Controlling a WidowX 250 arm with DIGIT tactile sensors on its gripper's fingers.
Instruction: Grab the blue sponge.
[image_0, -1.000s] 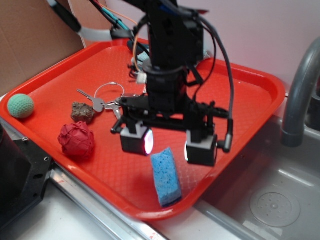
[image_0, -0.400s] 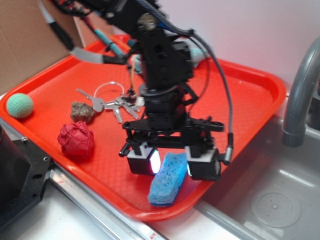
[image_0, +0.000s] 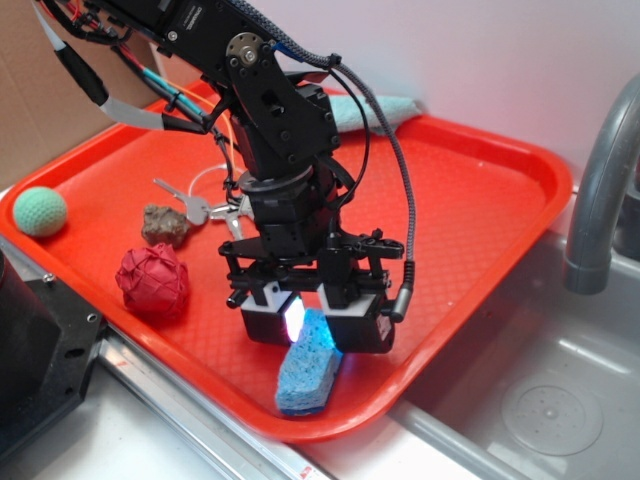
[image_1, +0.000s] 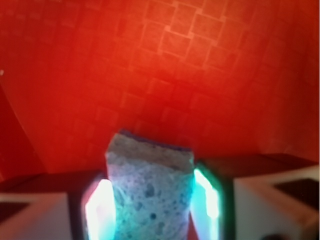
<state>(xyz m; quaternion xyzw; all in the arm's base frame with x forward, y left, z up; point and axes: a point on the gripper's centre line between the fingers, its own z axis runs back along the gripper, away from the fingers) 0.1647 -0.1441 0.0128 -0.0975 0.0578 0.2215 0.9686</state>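
Observation:
The blue sponge (image_0: 303, 368) is a light-blue speckled foam block at the front edge of the red tray (image_0: 500, 215), its near end by the rim. My gripper (image_0: 312, 325) stands over its far end, with a finger on each side of it. In the wrist view the sponge (image_1: 150, 185) nearly fills the gap between the two glowing pads (image_1: 100, 207), and both pads are close to its sides. The gripper is closing on the sponge, which still rests on the tray floor.
On the tray's left lie a red woven ball (image_0: 152, 281), a brown rock (image_0: 165, 224), keys on a ring (image_0: 203, 207) and a green knitted ball (image_0: 41, 211). A teal cloth (image_0: 375, 108) sits at the back. A faucet (image_0: 600, 190) and sink (image_0: 545, 405) are to the right.
The gripper came down and toward the tray's front edge, and its jaws narrowed from wide apart around the sponge. The sponge turned and slid slightly left and forward.

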